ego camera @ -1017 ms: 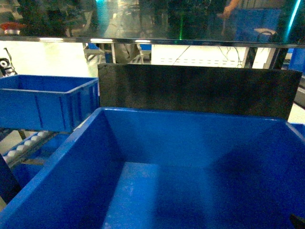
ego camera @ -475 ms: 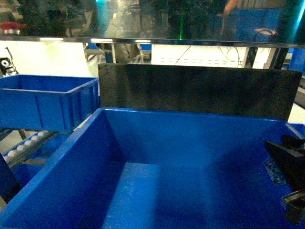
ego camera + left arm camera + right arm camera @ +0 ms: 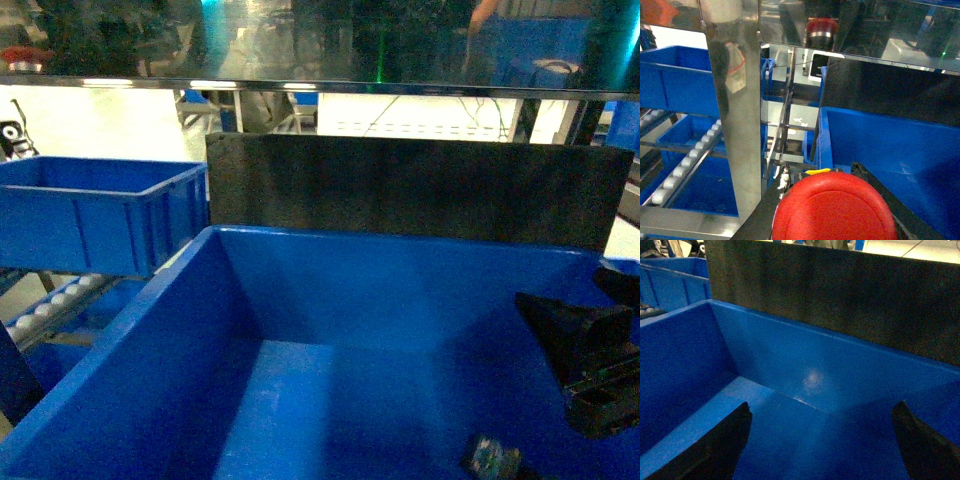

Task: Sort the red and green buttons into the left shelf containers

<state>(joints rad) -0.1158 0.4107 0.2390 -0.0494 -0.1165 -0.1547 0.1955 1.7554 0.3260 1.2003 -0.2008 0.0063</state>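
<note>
While the left gripper (image 3: 832,220) clamps the red button (image 3: 832,210) beside the shelf, undelivered, the right gripper (image 3: 822,440) gapes empty inside the big blue bin (image 3: 170,290); a small greenish object (image 3: 490,458) lies beneath, identity unclear.

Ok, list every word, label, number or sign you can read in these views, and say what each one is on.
None can be read.
The tag hanging on the metal shelf post in the left wrist view: too blurred to read.
The red button cap, the big blue bin and the right gripper: no markings visible.

right gripper (image 3: 822,440): jaws wide apart | left gripper (image 3: 835,210): closed
</note>
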